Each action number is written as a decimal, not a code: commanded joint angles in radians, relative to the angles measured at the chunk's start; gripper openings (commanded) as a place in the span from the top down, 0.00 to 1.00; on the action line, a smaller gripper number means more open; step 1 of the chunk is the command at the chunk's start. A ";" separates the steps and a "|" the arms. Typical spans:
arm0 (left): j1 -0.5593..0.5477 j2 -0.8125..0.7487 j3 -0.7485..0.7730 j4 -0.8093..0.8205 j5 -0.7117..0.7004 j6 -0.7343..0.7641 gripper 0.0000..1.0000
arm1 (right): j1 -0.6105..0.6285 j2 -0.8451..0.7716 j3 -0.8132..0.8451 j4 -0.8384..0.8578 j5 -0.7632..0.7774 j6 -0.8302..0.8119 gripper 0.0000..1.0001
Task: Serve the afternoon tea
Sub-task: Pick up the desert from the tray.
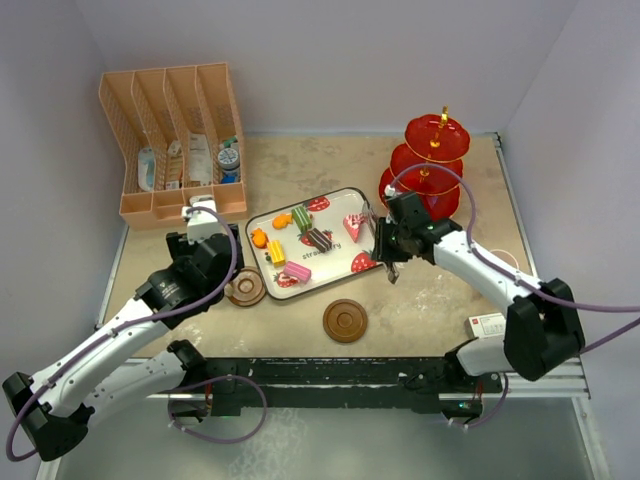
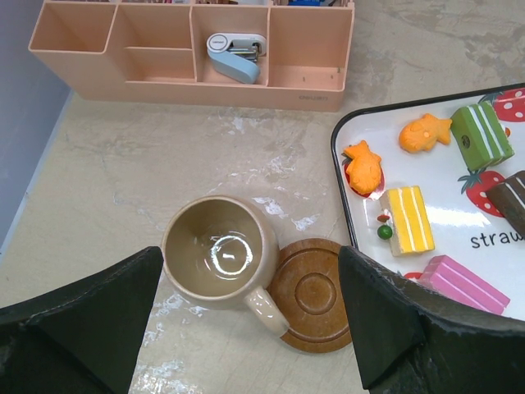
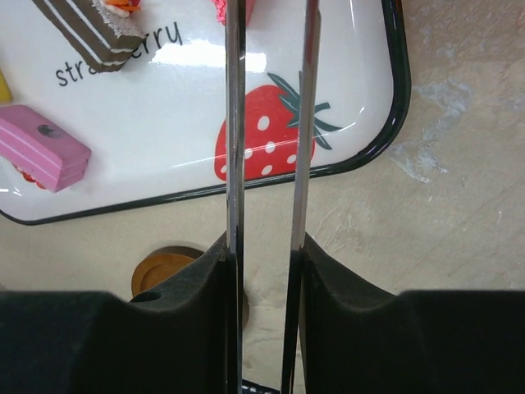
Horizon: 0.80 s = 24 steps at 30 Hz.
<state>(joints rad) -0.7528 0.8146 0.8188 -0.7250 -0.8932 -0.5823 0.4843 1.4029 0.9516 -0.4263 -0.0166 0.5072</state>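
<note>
The tan mug [image 2: 220, 250] stands upright on the table, its handle over the edge of a brown saucer [image 2: 316, 295]. My left gripper [image 2: 250, 283] is open above them, one finger either side. A second saucer [image 1: 345, 320] lies near the front middle. Toy cakes lie on the strawberry tray [image 1: 262, 213]: orange fish [image 2: 363, 167], yellow slice [image 2: 408, 219], pink slice [image 3: 41, 152], brown slice [image 3: 90, 33]. My right gripper [image 3: 264, 254] is shut on the metal tongs [image 3: 233, 123], which reach over the tray's right corner. The red three-tier stand [image 1: 432, 165] is at the back right. The pink mug is out of view.
The peach divided rack [image 1: 175, 140] with toiletries stands at the back left, close behind the mug. A small white box [image 1: 487, 325] lies by the right arm's base. Walls close in the table on the left, back and right.
</note>
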 commanded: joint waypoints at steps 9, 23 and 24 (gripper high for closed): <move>0.003 -0.019 0.019 0.015 -0.009 0.004 0.15 | 0.006 -0.141 -0.003 -0.088 -0.056 -0.090 0.59; 0.003 -0.017 0.019 0.014 -0.010 0.005 0.15 | 0.076 -0.108 -0.011 -0.104 -0.003 -0.061 0.59; 0.002 -0.018 0.018 0.014 -0.009 0.004 0.15 | 0.081 -0.104 -0.012 -0.104 0.004 -0.058 0.58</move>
<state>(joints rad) -0.7532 0.8055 0.8188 -0.7246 -0.8925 -0.5823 0.5480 1.2884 0.9409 -0.5255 -0.0437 0.4385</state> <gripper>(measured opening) 0.852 0.417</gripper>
